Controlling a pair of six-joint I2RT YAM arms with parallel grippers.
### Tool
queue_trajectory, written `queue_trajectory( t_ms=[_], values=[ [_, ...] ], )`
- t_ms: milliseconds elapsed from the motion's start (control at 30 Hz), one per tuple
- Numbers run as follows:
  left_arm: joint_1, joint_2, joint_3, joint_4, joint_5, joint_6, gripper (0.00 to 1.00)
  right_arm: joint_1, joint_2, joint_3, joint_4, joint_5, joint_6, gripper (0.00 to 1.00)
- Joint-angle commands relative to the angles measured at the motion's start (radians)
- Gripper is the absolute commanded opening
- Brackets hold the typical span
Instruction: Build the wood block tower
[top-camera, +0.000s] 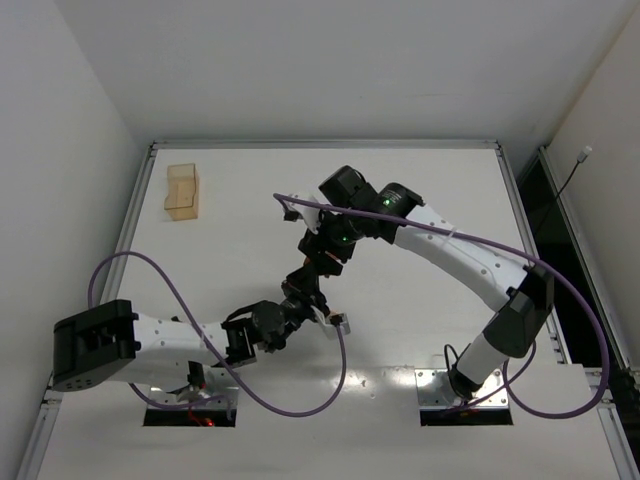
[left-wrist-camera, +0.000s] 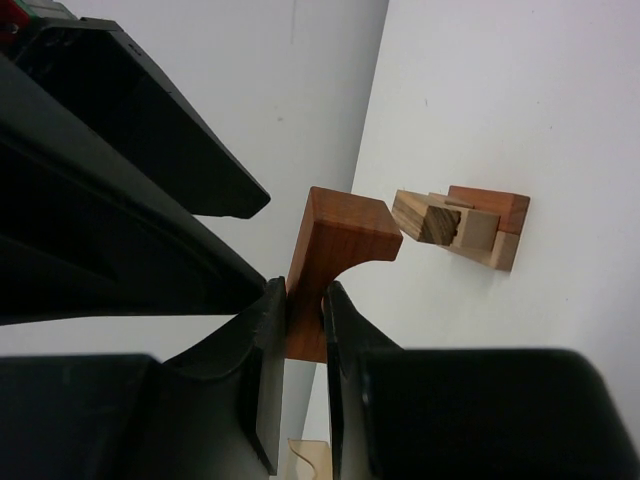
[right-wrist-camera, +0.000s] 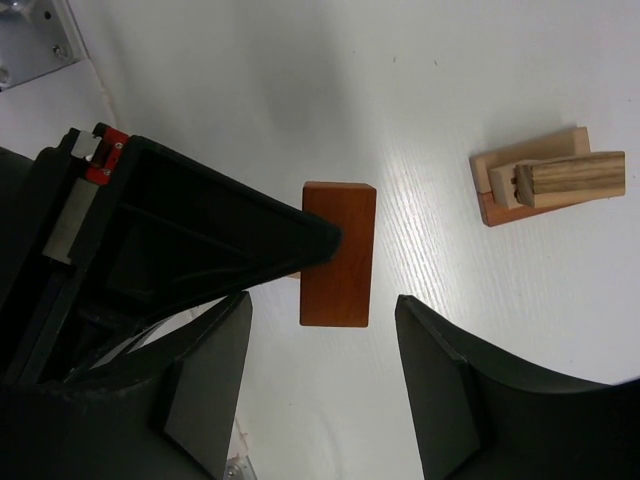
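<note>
reddish-brown block (left-wrist-camera: 340, 232) sits clamped in left gripper (left-wrist-camera: 305, 312).

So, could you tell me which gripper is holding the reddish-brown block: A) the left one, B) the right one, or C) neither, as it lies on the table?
A: the left gripper is clamped on the reddish-brown block, while the right gripper has its jaws open either side of it, not touching.

Reaches inward with left arm (top-camera: 170, 340), left gripper (left-wrist-camera: 305, 300) pinched tight; stretches right arm (top-camera: 470, 255) across, right gripper (right-wrist-camera: 322, 312) spread.
</note>
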Motion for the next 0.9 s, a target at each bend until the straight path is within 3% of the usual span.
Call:
queue_trajectory(
  t_ms=[0, 367, 667, 800, 867],
  values=[
    [0.010, -0.003, 0.047, 0.079, 0.005, -0.023, 0.00, 0.009, -0.016, -0.013, 0.003, 0.029, -0.007, 0.56],
    [0.010, -0.003, 0.038, 0.108, 0.005, -0.023, 0.00, -0.002, -0.016, -0.023, -0.026, 0.040, -0.070, 0.53],
    [0.010, -0.003, 0.028, 0.117, 0.005, -0.014, 0.00, -0.002, 0.003, -0.013, -0.026, 0.022, -0.079, 0.27],
    [0.010, -0.003, 0.019, 0.118, 0.005, -0.014, 0.00, -0.002, 0.003, -0.004, -0.026, 0.013, -0.079, 0.03],
    [0.010, -0.012, 0.019, 0.118, 0.005, -0.014, 0.03, -0.002, 0.003, -0.004, -0.026, 0.013, -0.088, 0.00]
  ],
)
